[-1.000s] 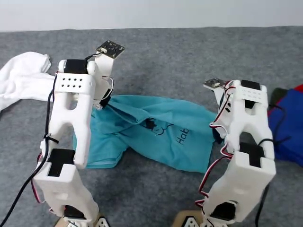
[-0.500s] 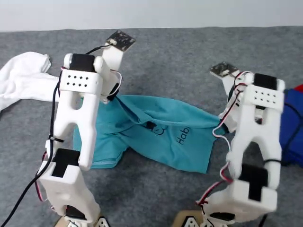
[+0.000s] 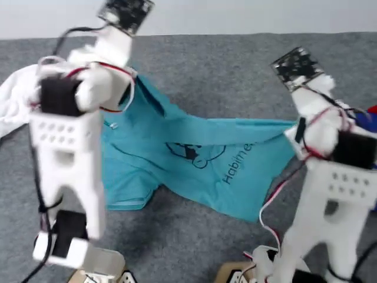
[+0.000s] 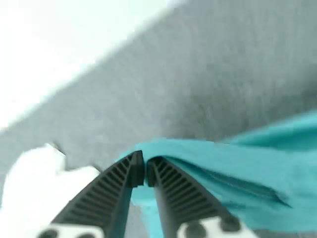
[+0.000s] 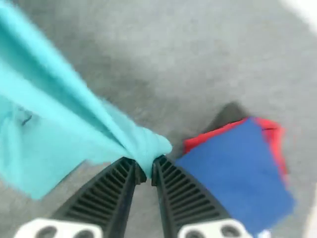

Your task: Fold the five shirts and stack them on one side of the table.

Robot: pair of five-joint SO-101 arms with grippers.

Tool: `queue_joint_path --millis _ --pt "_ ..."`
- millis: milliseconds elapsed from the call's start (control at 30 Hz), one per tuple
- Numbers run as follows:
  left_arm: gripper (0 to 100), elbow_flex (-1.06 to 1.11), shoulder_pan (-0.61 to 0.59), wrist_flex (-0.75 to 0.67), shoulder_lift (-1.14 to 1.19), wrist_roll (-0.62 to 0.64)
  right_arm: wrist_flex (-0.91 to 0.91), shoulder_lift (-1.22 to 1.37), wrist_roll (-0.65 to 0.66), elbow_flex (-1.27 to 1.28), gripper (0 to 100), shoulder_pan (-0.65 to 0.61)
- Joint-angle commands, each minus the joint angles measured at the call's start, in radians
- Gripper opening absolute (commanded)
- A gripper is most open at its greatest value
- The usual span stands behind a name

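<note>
Nearest to me stood the two white arms, the left arm (image 3: 65, 147) and the right arm (image 3: 330, 188), both reared up over the grey table (image 3: 235, 71). Between them a teal shirt (image 3: 194, 171) hung stretched, its lower part lying rumpled on the table and its upper edge pulled taut from one arm to the other. The dark print on its front faced up.

The left gripper (image 4: 144, 168) was closed down tight on a fold of the teal cloth at the shirt's left end, its ribbed black fingers (image 4: 116, 183) almost meeting, with only the cloth between them. The right gripper (image 5: 147, 173) was likewise pinched hard onto a bunched corner at the right end (the cloth gathered into a small knot just at the fingertips).

Further off on the left side of the table lay a white shirt (image 3: 17, 100), loose and unfolded, close to the teal one's edge. On the right side, just beyond the right gripper, sat a blue shirt (image 5: 237, 173) with a red shirt (image 5: 270, 134) showing from under its far edge and something dark (image 5: 230, 111) beside them; how neatly they were folded I could not tell. Behind it all ran a pale wall (image 3: 235, 15).
</note>
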Motion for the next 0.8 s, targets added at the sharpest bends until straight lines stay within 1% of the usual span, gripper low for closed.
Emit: queue_joint_path --millis 0,100,267,433,633,700,767 --pt "0 -0.120 0.002 0.003 -0.117 0.009 -0.019 -0.097 -0.035 -0.118 1.1 0.036" --pt "0 -0.231 0.002 -0.005 -0.160 0.009 -0.013 -0.117 -0.068 -0.192 1.1 0.056" --pt "0 -0.383 0.002 -0.098 -0.180 0.008 -0.012 -0.117 -0.144 -0.370 1.1 0.061" --pt "0 -0.524 0.002 -0.181 -0.180 -0.003 -0.013 -0.117 -0.155 -0.526 1.1 0.061" --pt "0 -0.631 0.006 -0.201 -0.180 -0.169 -0.019 -0.124 -0.150 -0.689 1.1 0.061" --pt "0 -0.662 0.006 -0.224 -0.180 -0.195 -0.013 -0.127 -0.150 -0.733 1.1 0.061" --pt "0 -0.691 0.006 -0.242 -0.180 -0.195 -0.002 -0.128 -0.150 -0.772 1.1 0.061"
